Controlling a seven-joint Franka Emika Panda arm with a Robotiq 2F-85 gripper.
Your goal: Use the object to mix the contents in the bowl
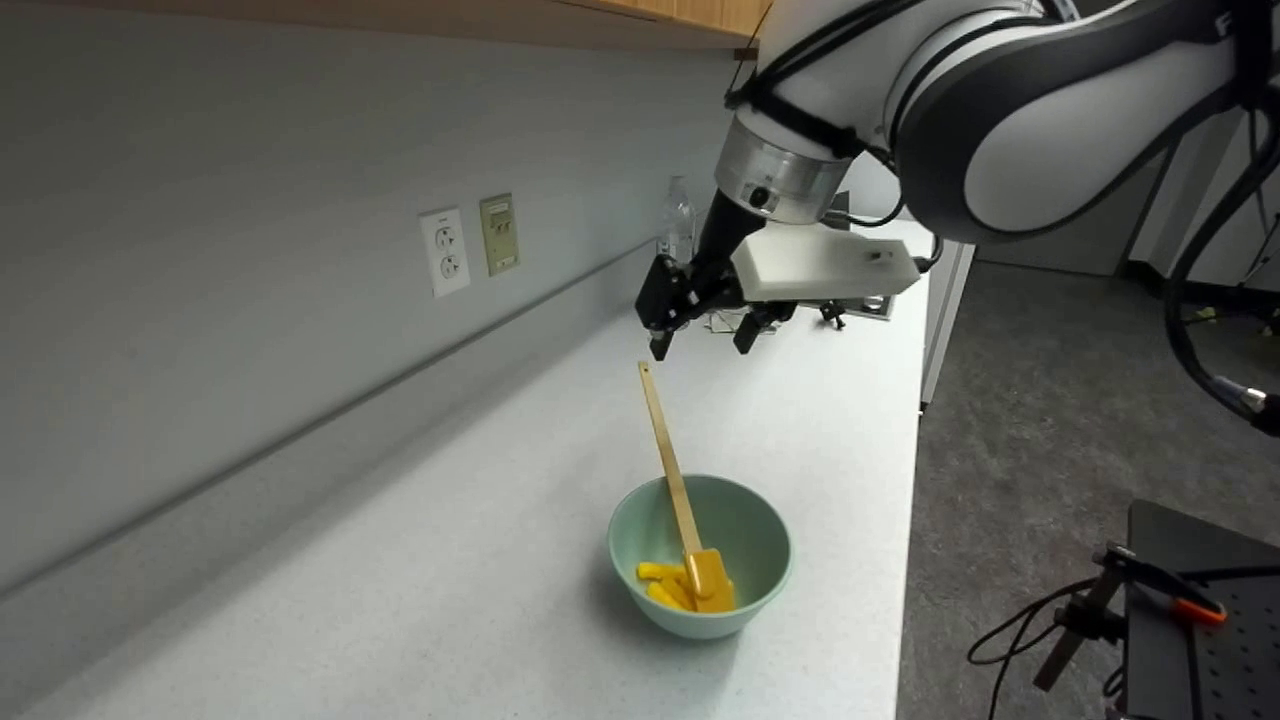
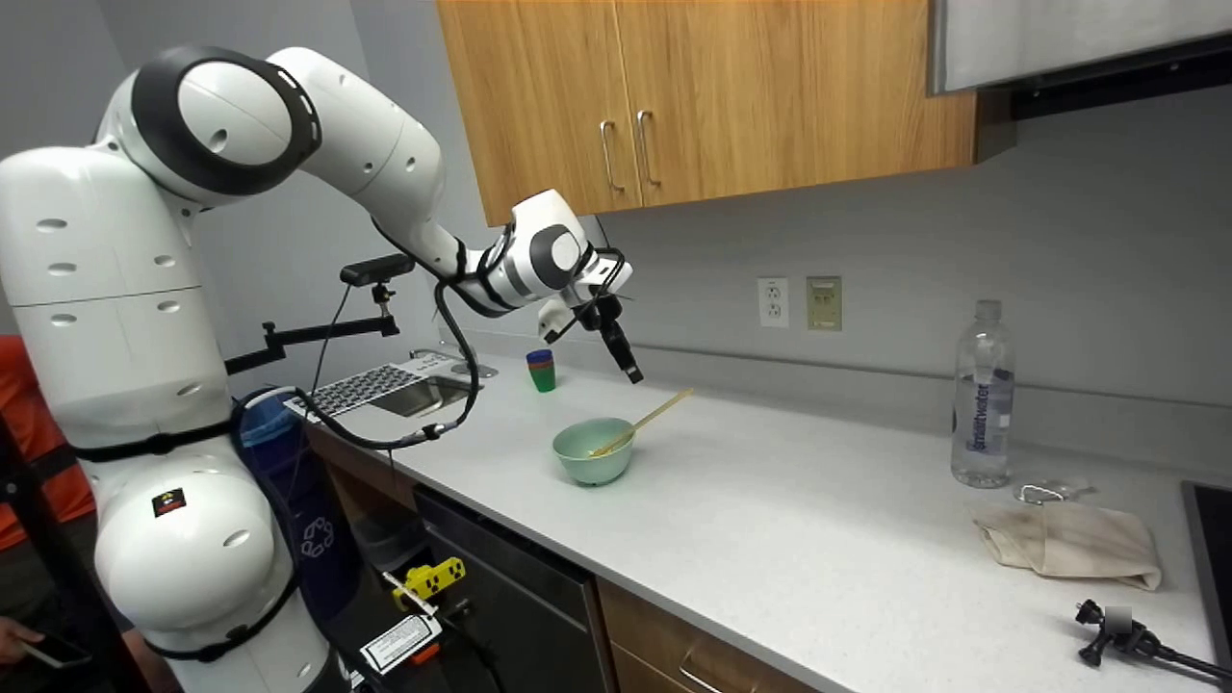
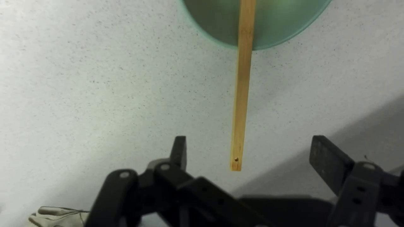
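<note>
The object, a long pale wooden spatula (image 1: 667, 455) with a yellow-orange head, leans in the teal-green bowl (image 1: 690, 626). Its head rests on the contents (image 1: 660, 592), bright yellow pieces at the bowl's bottom. The handle slants up over the rim, its free end pointing toward the wall side in an exterior view (image 2: 664, 409). My gripper (image 1: 702, 346) hangs above the handle's end, apart from it. In the wrist view the handle (image 3: 242, 91) ends between the spread fingers of my gripper (image 3: 249, 138), nearer the left one and touching neither. Most of the bowl (image 3: 214, 28) is cut off there.
Wooden cabinets (image 2: 741, 96) hang over the counter (image 2: 770, 510), with a wall behind it. A water bottle (image 2: 984, 423), a folded cloth (image 2: 1068, 539) and a black clamp (image 2: 1116, 635) stand or lie at the far right. Stacked cups (image 2: 541, 372) stand near the back.
</note>
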